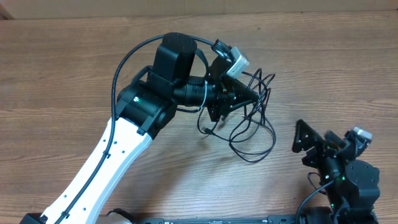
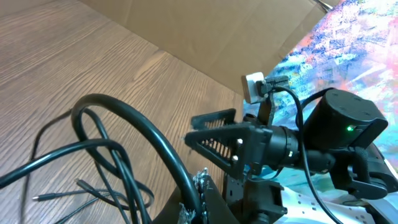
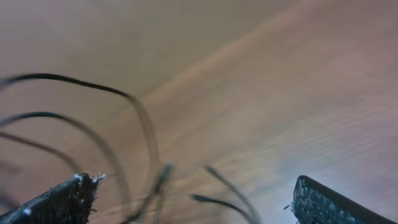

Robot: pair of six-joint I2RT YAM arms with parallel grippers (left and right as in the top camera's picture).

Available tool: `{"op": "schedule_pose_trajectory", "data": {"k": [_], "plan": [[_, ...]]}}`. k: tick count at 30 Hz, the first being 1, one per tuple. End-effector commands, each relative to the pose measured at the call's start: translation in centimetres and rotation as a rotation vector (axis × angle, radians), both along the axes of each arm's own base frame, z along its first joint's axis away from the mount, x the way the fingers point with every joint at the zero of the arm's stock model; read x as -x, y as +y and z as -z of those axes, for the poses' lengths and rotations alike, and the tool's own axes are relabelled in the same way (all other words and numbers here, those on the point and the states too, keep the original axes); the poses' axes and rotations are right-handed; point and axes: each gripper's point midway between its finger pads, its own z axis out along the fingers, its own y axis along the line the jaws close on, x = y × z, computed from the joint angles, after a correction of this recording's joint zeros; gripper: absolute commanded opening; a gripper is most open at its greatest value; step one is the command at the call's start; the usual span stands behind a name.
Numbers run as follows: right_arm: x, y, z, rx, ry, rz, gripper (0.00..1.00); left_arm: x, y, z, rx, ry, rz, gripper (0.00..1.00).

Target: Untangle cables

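Note:
The cables (image 1: 256, 112) are thin black cords in a loose tangle held up above the wood table, right of centre. My left gripper (image 1: 245, 93) reaches in from the left and is shut on one cord at the tangle's upper left. In the left wrist view its jaws (image 2: 198, 186) pinch that cord (image 2: 155, 140), which arcs up and left, with other loops and a plug end hanging below. My right gripper (image 1: 306, 146) stands open at the lower right, just clear of the tangle. Its fingers (image 3: 68, 196) are spread wide over blurred cords (image 3: 146, 124), with nothing between them.
A cardboard wall (image 2: 186, 31) borders the far edge of the table (image 1: 74, 74). The left wrist view also shows the right arm's open gripper (image 2: 221, 134), with a colourful patterned surface (image 2: 348, 50) behind it.

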Motion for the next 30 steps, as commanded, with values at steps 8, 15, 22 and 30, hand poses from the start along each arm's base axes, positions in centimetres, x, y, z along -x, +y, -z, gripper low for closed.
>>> {"op": "schedule_pose_trajectory", "data": {"k": [8, 15, 22, 30], "plan": [[0.7, 5.4, -4.0, -0.09, -0.144, -0.313, 1.0, 1.9, 0.1, -2.4, 0.065, -0.028, 0.09, 0.04], [0.9, 6.2, -4.7, -0.095, -0.171, -0.363, 1.0, 3.1, -0.7, -2.2, 0.061, -0.037, 0.132, 0.04], [1.0, 6.3, -4.6, -0.037, -0.181, -0.383, 1.0, 4.8, -1.0, -0.6, 0.016, -0.095, 0.206, 0.04], [1.4, 7.6, -6.9, -0.025, -0.287, -0.472, 1.0, 5.8, -1.2, 0.1, -0.005, -0.089, 0.238, 0.04]]}}
